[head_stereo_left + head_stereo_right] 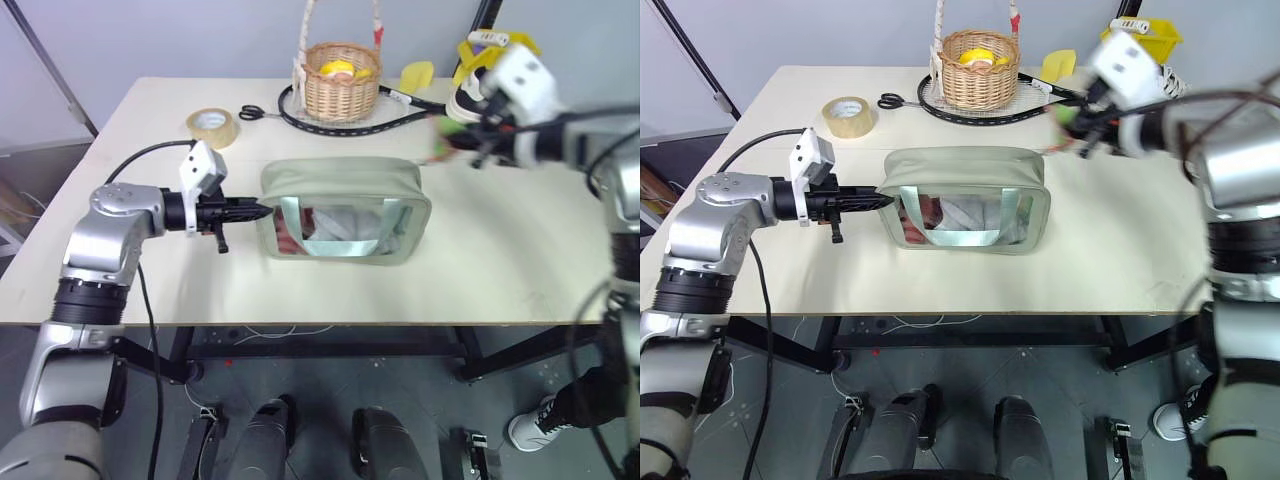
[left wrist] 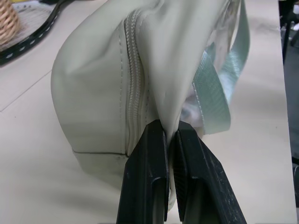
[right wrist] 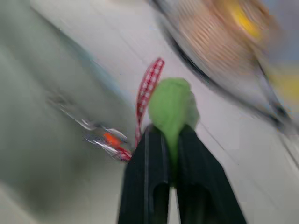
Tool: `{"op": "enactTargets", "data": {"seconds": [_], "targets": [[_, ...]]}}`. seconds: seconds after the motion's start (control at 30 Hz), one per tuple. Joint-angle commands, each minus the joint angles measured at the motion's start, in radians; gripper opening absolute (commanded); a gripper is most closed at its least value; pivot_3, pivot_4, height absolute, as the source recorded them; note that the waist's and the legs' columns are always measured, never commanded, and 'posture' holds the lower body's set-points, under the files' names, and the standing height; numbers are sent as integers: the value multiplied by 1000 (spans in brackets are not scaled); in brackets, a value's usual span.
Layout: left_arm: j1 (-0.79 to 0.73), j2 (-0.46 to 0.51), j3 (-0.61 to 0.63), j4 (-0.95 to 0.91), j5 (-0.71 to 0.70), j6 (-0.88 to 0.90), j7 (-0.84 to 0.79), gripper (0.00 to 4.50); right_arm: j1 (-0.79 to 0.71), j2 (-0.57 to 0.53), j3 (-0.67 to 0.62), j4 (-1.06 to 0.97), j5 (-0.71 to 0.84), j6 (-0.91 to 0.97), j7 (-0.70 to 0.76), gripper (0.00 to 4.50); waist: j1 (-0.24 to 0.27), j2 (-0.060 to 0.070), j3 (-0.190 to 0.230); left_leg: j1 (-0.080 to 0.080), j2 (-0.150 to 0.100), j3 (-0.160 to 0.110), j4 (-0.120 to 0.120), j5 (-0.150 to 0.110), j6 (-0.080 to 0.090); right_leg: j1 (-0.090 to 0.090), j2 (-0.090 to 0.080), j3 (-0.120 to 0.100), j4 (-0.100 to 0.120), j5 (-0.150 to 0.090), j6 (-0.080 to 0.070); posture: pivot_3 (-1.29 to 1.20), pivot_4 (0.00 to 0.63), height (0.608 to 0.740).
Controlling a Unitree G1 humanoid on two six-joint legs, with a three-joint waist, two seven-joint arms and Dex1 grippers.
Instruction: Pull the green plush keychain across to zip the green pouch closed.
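Note:
The green pouch (image 1: pixel 345 185) lies in the middle of the table with its clear window panel facing me. My left gripper (image 1: pixel 262 211) is shut on the fabric at the pouch's left end; the left wrist view shows its fingers (image 2: pixel 154 158) pinching the cloth just beside the zipper (image 2: pixel 132 79). My right gripper (image 1: pixel 447 143) hovers off the pouch's far right corner, blurred. In the right wrist view it (image 3: pixel 172 133) is shut on the green plush keychain (image 3: pixel 173 105), which sticks out past the fingertips, with a red-and-white checked ribbon (image 3: pixel 148 88) beside it.
A wicker basket (image 1: pixel 342 85) with a yellow item stands at the back, ringed by a black loop (image 1: pixel 330 122). A tape roll (image 1: pixel 212 127) and scissors (image 1: pixel 252 112) lie at the back left. Yellow objects (image 1: pixel 417 73) sit at the back right.

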Motion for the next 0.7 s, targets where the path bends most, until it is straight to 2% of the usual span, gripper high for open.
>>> {"op": "enactTargets", "data": {"seconds": [0.03,0.1,0.17,0.27,0.37,0.5,0.7], "targets": [[7,25,27,-31,-12,19,12,0,21,-79,-62,72,-100,-72,-128,40,-16,1,0,0,1,0,0,0,0,-1,0,1,1,0,0,0,150,724],[12,29,29,-38,-16,25,15,0,53,-94,-69,85,-113,-83,-160,40,-21,1,1,0,2,1,-1,0,0,-2,1,2,2,0,0,0,150,724],[13,33,30,-41,-21,29,20,0,151,-87,-55,-17,-70,-50,-114,40,-19,1,0,0,2,2,-2,0,0,-3,1,2,2,0,0,0,150,724],[15,32,33,-49,-34,43,33,0,305,-15,-7,-222,2,22,-72,40,-16,0,0,0,3,2,-2,0,1,-2,1,2,2,0,0,0,150,724],[23,31,31,-64,-42,49,44,0,406,73,58,-335,0,68,-106,40,-20,0,-1,1,3,2,-1,-1,2,-1,1,2,3,0,0,0,150,724],[26,33,33,-79,-52,59,52,0,434,152,70,-345,-9,108,-159,40,-15,0,-1,1,4,1,4,0,2,0,2,2,4,0,0,0,150,724],[23,33,34,-94,-62,75,62,0,398,136,27,-269,-15,97,-184,40,-9,0,-1,0,4,-5,7,-1,2,3,1,0,2,-2,-4,0,150,724]]}}
